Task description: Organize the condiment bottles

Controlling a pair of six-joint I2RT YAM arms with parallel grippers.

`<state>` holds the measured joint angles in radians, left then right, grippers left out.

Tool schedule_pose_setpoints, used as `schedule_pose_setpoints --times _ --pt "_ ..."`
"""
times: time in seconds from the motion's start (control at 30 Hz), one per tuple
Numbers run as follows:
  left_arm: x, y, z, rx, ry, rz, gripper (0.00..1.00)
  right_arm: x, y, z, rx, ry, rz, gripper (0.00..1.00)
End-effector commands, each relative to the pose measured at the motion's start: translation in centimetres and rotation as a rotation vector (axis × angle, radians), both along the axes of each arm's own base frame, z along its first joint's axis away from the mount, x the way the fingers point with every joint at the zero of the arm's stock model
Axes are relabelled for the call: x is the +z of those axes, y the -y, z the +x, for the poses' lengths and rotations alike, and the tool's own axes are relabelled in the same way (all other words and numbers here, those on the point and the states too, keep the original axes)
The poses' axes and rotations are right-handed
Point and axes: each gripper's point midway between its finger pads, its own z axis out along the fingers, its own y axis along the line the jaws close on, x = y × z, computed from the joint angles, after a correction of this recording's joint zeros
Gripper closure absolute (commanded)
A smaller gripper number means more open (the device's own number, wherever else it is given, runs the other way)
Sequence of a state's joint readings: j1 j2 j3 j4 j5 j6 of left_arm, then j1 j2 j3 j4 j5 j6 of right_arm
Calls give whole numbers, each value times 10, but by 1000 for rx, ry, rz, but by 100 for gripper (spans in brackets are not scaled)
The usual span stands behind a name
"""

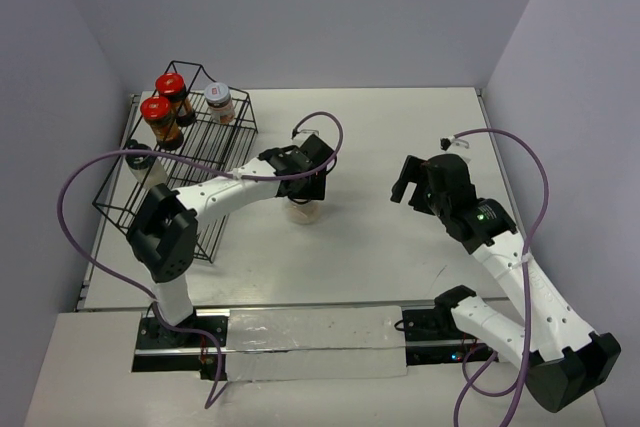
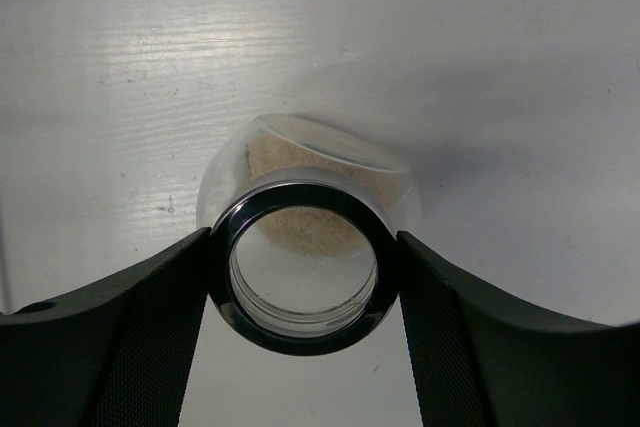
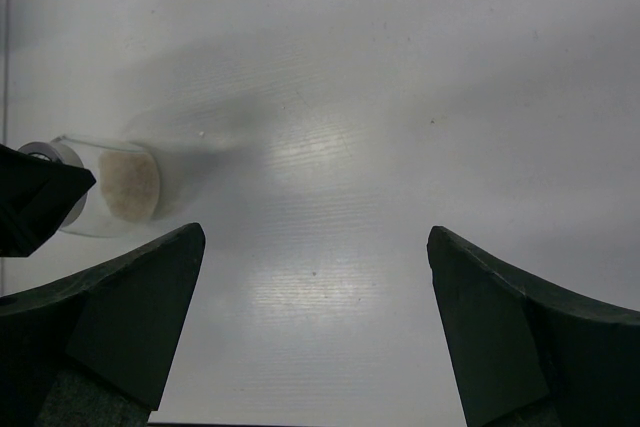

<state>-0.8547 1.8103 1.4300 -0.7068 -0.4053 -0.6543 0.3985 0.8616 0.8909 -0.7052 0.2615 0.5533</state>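
Note:
My left gripper (image 1: 305, 185) is shut on the neck of the wider clear beige-filled jar (image 1: 302, 211), which is upright at the middle of the table. In the left wrist view both fingers (image 2: 150, 327) press the jar's dark rim (image 2: 300, 337); I cannot tell whether the jar is lifted. Two red-lidded jars (image 1: 171, 88) (image 1: 157, 113), the silver-lidded jar (image 1: 219, 99) and the black-capped pale jar (image 1: 141, 160) stand in the black wire rack (image 1: 205, 152). My right gripper (image 1: 410, 187) is open and empty over bare table; its view shows the beige jar (image 3: 115, 187) at left.
The wire rack stands at the table's far left, near the left wall. Walls close the table on the left, back and right. A purple cable loops over each arm. My right gripper (image 3: 315, 287) hangs over white table to the right of the jar.

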Motion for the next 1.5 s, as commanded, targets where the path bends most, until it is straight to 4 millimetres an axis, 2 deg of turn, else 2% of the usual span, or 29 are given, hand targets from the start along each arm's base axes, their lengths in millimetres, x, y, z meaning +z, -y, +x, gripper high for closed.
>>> schedule_pose_setpoints --times 0.0,0.07,0.13,0.17,0.2,0.37,0.43,0.6,0.63,0.67,0.7,0.73,0.8,0.83,0.9,0.97,1.1,1.23,1.47 --pt "10 -7 2 37 41 -4 45 15 1 3 -8 33 10 0" --pt "19 -9 2 41 53 -12 53 14 1 3 -8 32 13 0" --pt "32 -11 2 47 71 -22 77 12 -1 3 -3 28 15 0" --pt "37 -12 1 50 75 -26 85 12 -1 3 -2 26 16 0" --pt "45 -13 1 55 82 -35 89 11 -2 3 -1 24 19 0" --pt "112 -29 8 92 181 -94 90 10 -4 4 6 26 28 0" --pt "143 -47 19 135 228 -116 90 11 -5 5 10 26 30 0" --pt "202 -86 38 209 334 -133 90 11 -6 4 15 29 32 0" --pt "216 -104 45 242 367 -122 90 11 -6 4 19 31 33 0" --pt "225 -108 47 253 386 -129 90 11 -6 4 19 31 33 0" --pt "238 -125 53 293 414 -124 90 11 -7 4 19 32 34 0" --pt "245 -144 60 341 428 -109 90 10 -7 4 20 30 35 0" --pt "255 -164 66 390 449 -93 90 9 -8 5 23 30 38 0" --pt "258 -181 71 432 458 -86 90 8 -8 5 25 28 40 0" --pt "261 -197 76 472 468 -87 90 7 -9 5 26 25 41 0" --pt "257 -224 83 541 470 -81 90 6 -9 5 27 24 39 0" --pt "235 -243 92 586 445 -84 90 3 -7 6 22 19 28 0" --pt "200 -249 92 608 392 -54 90 1 -9 7 26 10 28 0" --pt "165 -250 81 613 355 -52 90 0 -11 10 28 6 28 0"
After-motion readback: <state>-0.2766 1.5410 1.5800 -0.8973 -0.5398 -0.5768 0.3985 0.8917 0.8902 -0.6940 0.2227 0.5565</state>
